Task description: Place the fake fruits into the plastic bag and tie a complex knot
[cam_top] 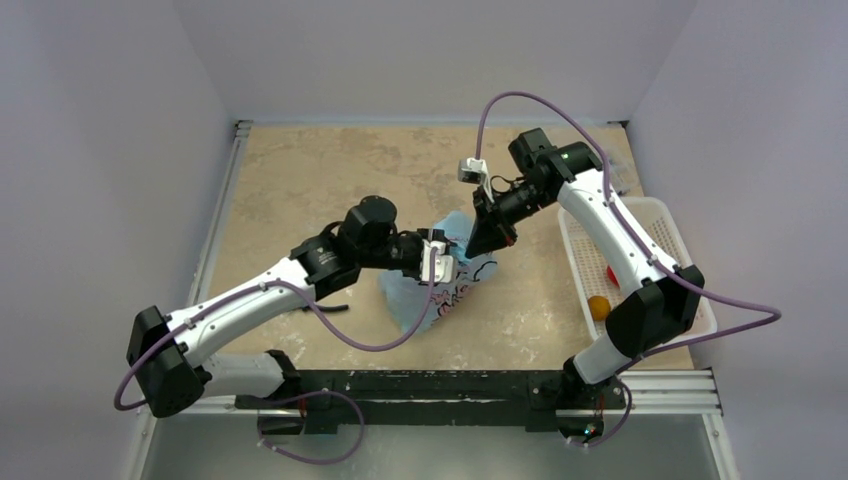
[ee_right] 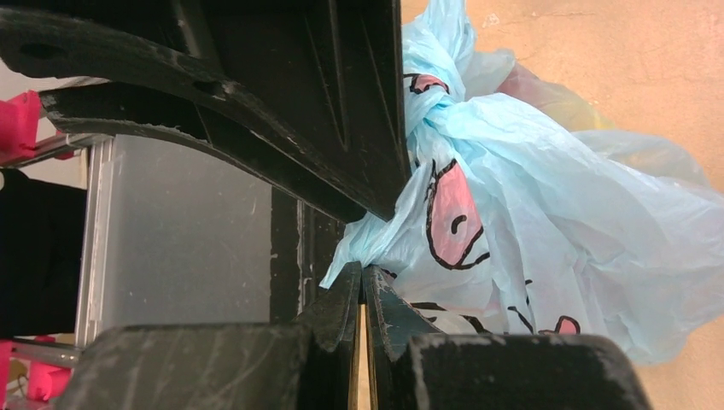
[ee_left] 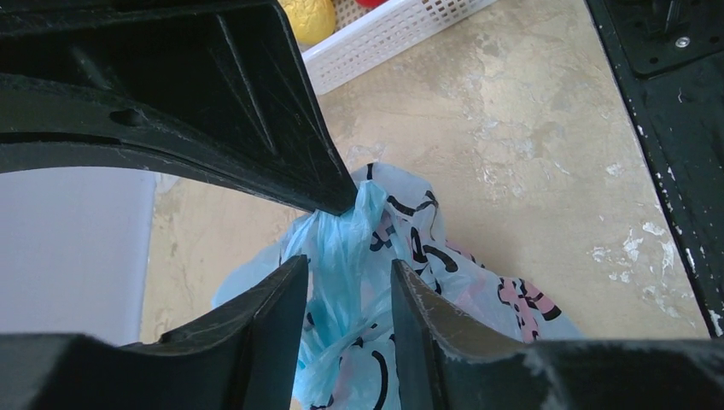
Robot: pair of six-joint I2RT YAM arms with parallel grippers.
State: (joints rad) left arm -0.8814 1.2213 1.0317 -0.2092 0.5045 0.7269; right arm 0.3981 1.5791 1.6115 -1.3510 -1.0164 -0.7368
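The light-blue plastic bag (cam_top: 437, 295) with pink cartoon prints lies mid-table, its top bunched up. My right gripper (cam_top: 489, 240) is shut on a twisted handle strip of the bag (ee_right: 376, 243), its tips (ee_right: 361, 275) pressed together. A twisted knot-like bunch (ee_right: 429, 111) shows above them. My left gripper (ee_left: 350, 286) is open, with the bag's gathered strip (ee_left: 346, 256) between its fingers (ee_left: 265, 307), not pinched. A yellowish fruit (ee_right: 546, 94) shows faintly through the bag. An orange fruit (cam_top: 598, 307) and a red fruit (cam_top: 612, 273) lie in the basket; a yellow fruit (ee_left: 312, 17) shows in the left wrist view.
The white slotted basket (cam_top: 650, 225) stands at the right side of the table, also in the left wrist view (ee_left: 384, 38). The black mounting rail (cam_top: 450, 385) runs along the near edge. Both arms meet over the bag.
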